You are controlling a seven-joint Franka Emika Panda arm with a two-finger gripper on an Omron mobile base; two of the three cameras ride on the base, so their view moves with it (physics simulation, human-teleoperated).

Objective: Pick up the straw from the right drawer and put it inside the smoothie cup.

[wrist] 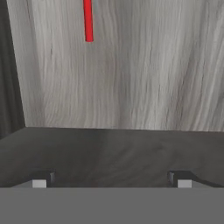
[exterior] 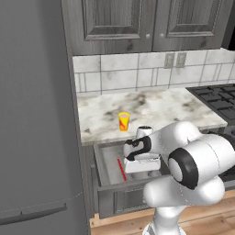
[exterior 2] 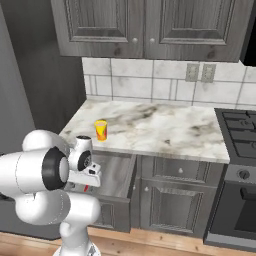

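Looking down into the left drawer, which is pulled out below the marble counter, we see the straw lying flat on its light grey floor, toward the left side. Our gripper hangs above the drawer with its jaws spread wide and nothing between them. On the counter, the smoothie cup stands upright near the front edge.

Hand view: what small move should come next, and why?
Probably shift the open hand toward the thin red straw, then lower. The straw lies flat on the light grey floor of the open drawer, off to one side of the fingertips and untouched.
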